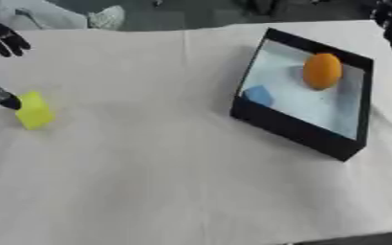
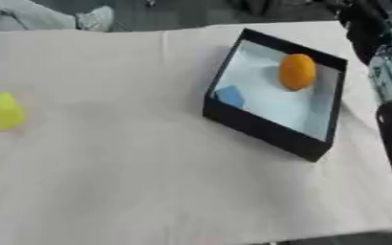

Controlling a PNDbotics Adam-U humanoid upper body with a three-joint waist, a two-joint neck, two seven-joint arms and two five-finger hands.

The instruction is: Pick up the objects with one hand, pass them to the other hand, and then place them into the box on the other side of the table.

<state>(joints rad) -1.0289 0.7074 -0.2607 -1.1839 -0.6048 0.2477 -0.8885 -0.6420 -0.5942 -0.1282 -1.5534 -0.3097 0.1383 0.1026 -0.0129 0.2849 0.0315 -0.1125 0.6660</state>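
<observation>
Left eye view: left hand (image 1: 3,40) fingers (image 1: 8,101) spread, holding nothing, one tip just beside yellow block (image 1: 34,110) on bench (image 1: 166,182). Right hand partly seen at right edge. Box (image 1: 293,128) already holds orange (image 1: 322,71), blue piece (image 1: 258,95). Block remains.

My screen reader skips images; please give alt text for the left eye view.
A yellow block lies at the table's left with the left robot hand open above it. At right, a black box holds an orange ball and a blue piece.

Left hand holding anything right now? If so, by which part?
Nothing held. The left hand is open at the table's left edge; a dark fingertip sits at the yellow block's upper left corner, not wrapped round it.
</observation>
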